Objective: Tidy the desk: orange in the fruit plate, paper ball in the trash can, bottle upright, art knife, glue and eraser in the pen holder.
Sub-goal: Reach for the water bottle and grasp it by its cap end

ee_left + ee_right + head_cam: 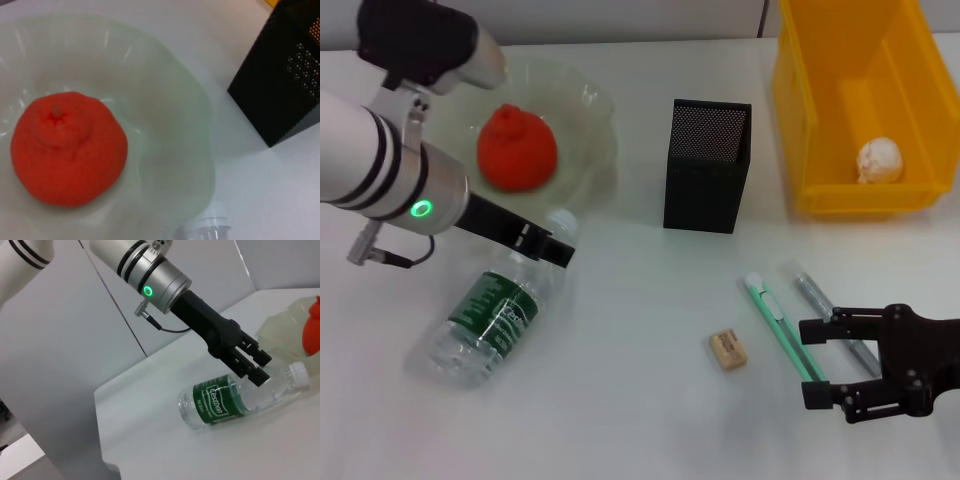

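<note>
The orange (517, 148) (67, 147) rests in the pale-green fruit plate (601, 112) (197, 125). In front of the plate the bottle (492, 320) (225, 400) lies on its side on the desk (620, 400), white cap toward the plate. My left gripper (555, 248) (260, 370) hovers open over the bottle's shoulder. The paper ball (878, 160) sits inside the yellow trash can (800, 110). The black mesh pen holder (707, 165) stands mid-desk. Eraser (727, 349), art knife (778, 322) and glue (817, 295) lie near my open right gripper (812, 362), the knife's near end well below its fingers.
The plate's ruffled rim lies close beside the bottle's cap (212, 231). The pen holder (280, 80) stands a short way from the plate. The desk's left edge (100, 405) lies beyond the bottle's base.
</note>
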`<state>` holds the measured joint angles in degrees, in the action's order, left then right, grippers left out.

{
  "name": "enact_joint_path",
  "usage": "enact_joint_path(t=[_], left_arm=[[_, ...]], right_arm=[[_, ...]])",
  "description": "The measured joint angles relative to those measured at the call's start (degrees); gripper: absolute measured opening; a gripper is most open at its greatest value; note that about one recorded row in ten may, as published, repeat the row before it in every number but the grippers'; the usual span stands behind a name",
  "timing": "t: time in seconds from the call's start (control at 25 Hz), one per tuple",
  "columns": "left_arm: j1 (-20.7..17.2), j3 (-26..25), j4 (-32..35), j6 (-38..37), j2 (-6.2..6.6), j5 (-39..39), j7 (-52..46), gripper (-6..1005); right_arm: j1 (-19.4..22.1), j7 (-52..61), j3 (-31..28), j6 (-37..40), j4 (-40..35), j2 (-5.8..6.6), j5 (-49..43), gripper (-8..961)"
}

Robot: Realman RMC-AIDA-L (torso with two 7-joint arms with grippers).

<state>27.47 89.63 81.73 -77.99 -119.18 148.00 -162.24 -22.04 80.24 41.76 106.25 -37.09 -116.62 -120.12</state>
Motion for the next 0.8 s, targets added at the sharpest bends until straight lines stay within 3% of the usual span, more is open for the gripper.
enact_joint_path(t=[0.8], left_arm=[[2.10,13.12,-4.45,9.98,0.00,0.80,-2.54,732]], right_arm=[[0.66,0.02,-0.09,0.10,-0.13,0.40,0.00,843]])
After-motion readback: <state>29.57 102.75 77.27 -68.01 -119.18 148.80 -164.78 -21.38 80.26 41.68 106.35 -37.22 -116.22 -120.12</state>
